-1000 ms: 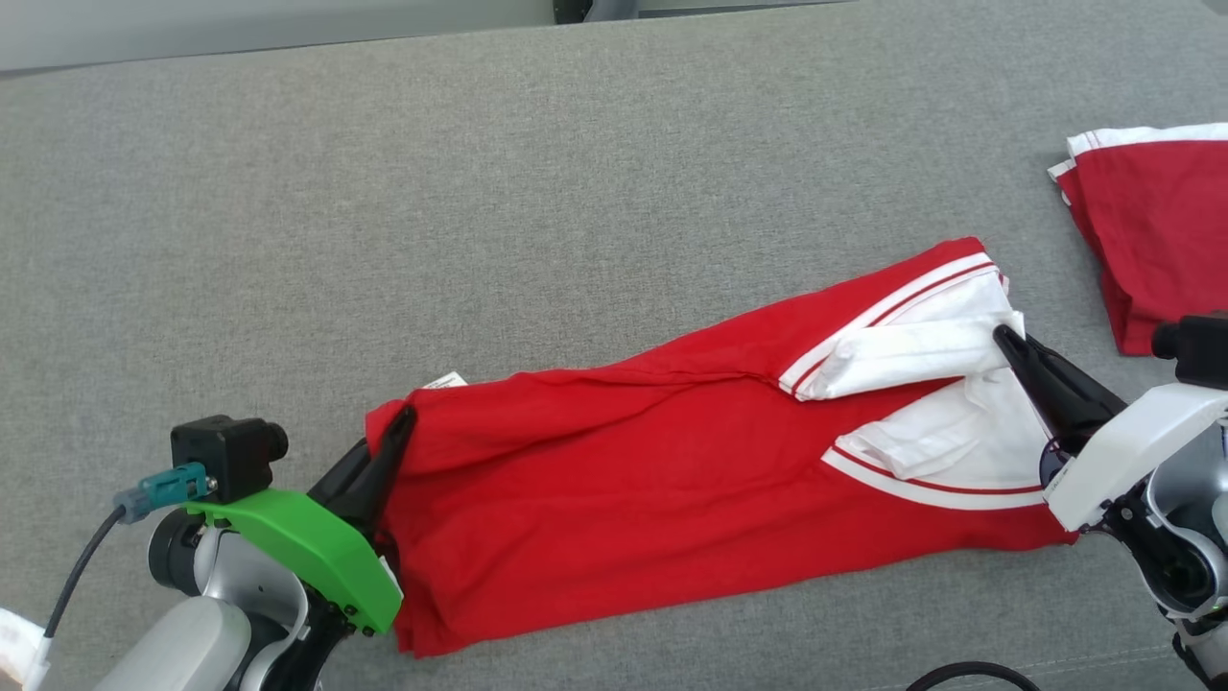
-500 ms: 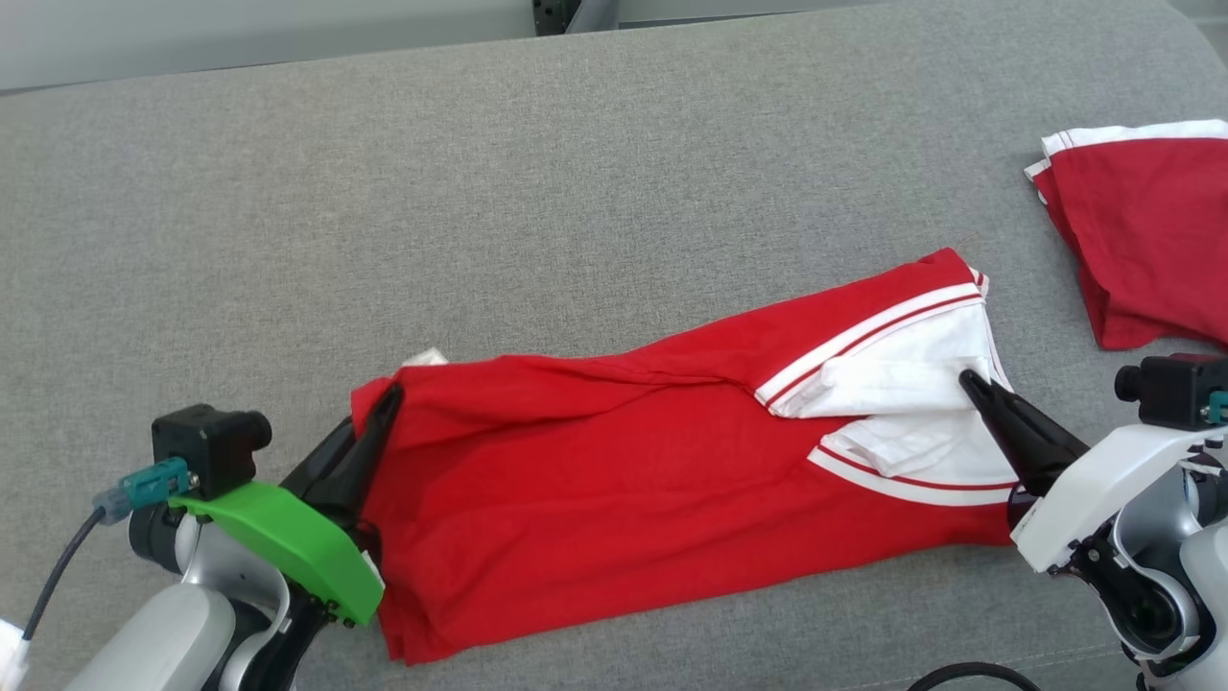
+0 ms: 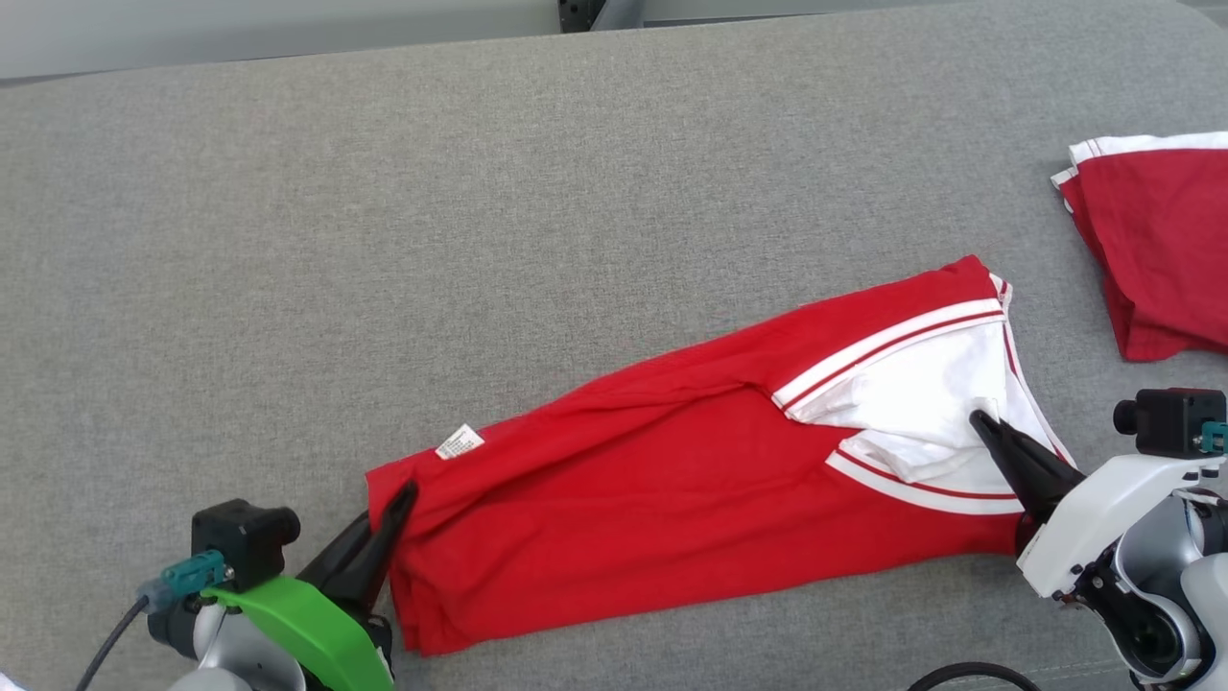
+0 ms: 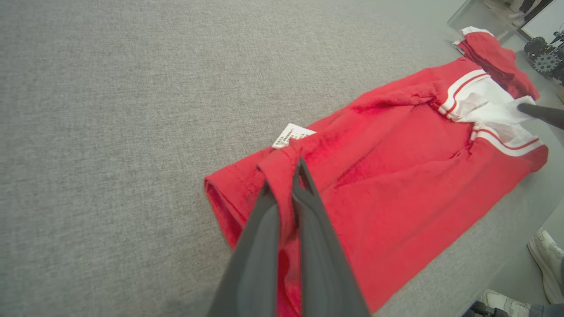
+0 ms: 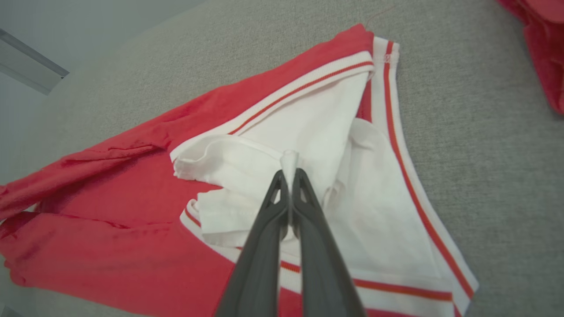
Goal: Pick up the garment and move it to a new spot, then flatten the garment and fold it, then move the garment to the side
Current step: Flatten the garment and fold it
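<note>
Fingers of the left tool (image 3: 407, 491) clamp the red garment (image 3: 672, 509) at its hem corner. It lies slanting across the grey table (image 3: 480, 240) to the right tool (image 3: 980, 420), which pinches its white fabric. A second garment (image 3: 1161, 240) lies far right.

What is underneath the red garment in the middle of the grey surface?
The red garment lies on the grey fabric surface, which shows all round it. Its own folded layers cover anything else beneath.
</note>
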